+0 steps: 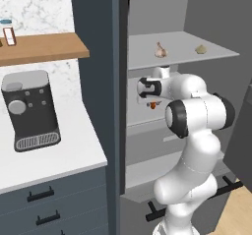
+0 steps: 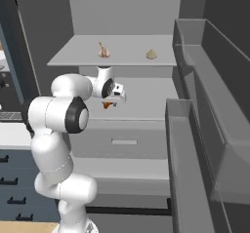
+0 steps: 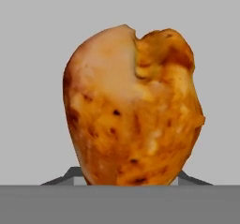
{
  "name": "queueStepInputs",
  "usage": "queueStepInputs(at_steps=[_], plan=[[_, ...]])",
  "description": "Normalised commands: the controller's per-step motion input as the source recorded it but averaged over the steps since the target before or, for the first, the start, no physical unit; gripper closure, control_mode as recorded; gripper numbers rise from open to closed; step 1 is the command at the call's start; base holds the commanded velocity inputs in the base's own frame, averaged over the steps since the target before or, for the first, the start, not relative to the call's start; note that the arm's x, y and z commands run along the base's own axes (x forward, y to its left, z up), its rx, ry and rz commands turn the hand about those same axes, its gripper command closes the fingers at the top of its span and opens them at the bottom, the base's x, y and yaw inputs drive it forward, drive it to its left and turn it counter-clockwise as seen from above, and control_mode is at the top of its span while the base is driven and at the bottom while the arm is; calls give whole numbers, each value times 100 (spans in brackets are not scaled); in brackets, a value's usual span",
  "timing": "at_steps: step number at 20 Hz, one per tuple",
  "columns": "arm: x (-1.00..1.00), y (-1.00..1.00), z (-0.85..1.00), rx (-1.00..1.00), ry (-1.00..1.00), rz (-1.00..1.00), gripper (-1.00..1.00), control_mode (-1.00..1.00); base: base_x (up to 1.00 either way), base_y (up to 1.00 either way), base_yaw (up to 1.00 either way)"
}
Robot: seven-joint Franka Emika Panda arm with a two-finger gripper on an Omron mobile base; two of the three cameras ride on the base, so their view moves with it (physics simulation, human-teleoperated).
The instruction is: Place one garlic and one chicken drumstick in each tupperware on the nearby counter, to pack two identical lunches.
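Grey refrigerator shelves [image 2: 161,60] occupy the centre of both base views. A small off-white garlic bulb and a tan dome-shaped item rest on the upper shelf, well apart. Below it, centre frame, the two-finger gripper [image 2: 108,104] meets an orange-brown chicken drumstick [image 3: 133,110]; the hand view shows the plump end close up, but whether the jaws are pinching it cannot be determined. White countertop [image 1: 74,155] lies at lower left with a dark coffee machine [image 1: 30,110].

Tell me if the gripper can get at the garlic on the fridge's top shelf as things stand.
Probably not yet: the gripper sits at a chicken drumstick one shelf lower, its fingers likely occupied. The garlic itself lies unblocked on the top shelf.
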Motion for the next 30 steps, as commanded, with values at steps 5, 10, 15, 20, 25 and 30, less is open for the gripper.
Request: queueStepInputs(at_steps=[5,10,15,20,25,30], plan=[[-37,-1,-25,0,1,0,100,-100,0,0,0],[-67,0,-78,0,-1,0,100,-100,0,0,0],[-66,0,-77,0,-10,0,100,-100,0,0,0],[-53,-10,-96,0,-16,0,100,-100,0,0,0],[-65,-8,-32,1,-16,0,100,-100,0,0,0],[-98,-16,59,1,-5,0,100,-100,0,0,0]])
